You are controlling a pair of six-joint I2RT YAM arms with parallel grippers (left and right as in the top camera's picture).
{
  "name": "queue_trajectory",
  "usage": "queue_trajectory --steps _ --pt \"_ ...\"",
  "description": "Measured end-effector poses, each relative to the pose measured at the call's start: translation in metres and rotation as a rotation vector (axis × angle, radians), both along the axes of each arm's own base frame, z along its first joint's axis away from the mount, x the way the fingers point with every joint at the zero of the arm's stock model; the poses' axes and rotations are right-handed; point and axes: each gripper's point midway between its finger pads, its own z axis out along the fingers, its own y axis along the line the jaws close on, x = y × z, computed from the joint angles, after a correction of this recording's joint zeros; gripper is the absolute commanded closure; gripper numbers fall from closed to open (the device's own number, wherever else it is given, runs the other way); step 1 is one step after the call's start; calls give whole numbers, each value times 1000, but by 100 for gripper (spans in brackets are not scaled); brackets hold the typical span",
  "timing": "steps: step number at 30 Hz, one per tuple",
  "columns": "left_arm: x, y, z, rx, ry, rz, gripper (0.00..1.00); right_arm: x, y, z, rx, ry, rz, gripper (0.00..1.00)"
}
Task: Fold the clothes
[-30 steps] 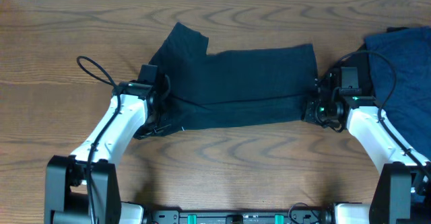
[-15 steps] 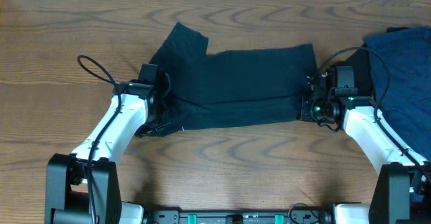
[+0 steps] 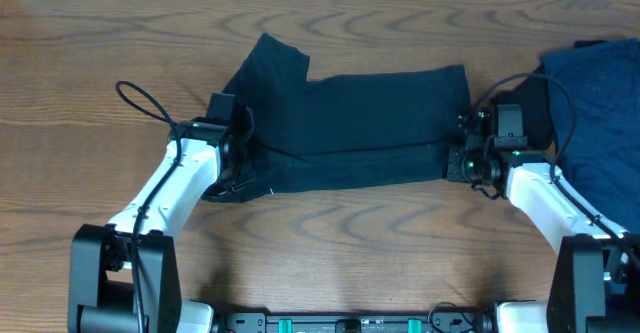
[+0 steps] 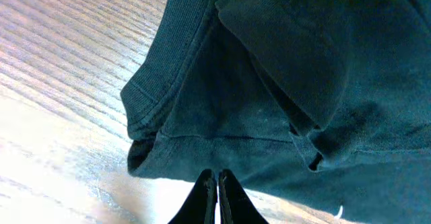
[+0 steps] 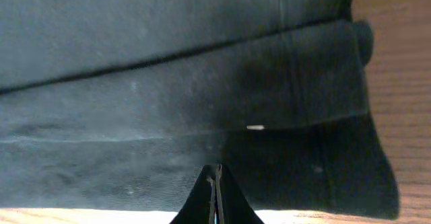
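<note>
1. Left tool (image 4: 217, 187): tips pressed together at the T-shirt's near-left corner, by a ribbed hem. Can't tell if cloth is pinched btwn them.
2. T-shirt (image 3: 360, 123): lies mid-bench (image 3: 350, 253) as a wide flat band. A crease runs across it, so prob. one lengthwise fold is done. A sleeve pokes out far-left, and cross folds are left to do.
3. Right tool (image 5: 214, 180): tips pressed together at the shirt's near-right edge. Can't tell if it's gripping cloth either.
4. Second garment (image 3: 600, 103): navy, loose at the right edge, prob. not yet folded. Task looks under halfway.
5. Labels/writing: none readable, only a tiny pale speck on the cloth.
</note>
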Motion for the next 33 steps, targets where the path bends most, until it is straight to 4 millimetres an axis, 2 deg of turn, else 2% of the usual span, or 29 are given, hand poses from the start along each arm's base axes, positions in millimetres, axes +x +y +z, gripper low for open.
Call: queue_trajectory --steps 12,18,24,33 --pt "-2 0 -23 10 64 0 94 -3 -10 -14 -52 30 -26 99" --pt "-2 0 -35 15 89 0 94 -12 -24 -18 -103 82 -138 99" --pt "-4 1 -37 17 104 -5 94 -37 -31 -19 -119 199 -244 99" --pt "-21 4 -36 29 175 -30 94 -70 -36 -20 -137 341 -343 99"
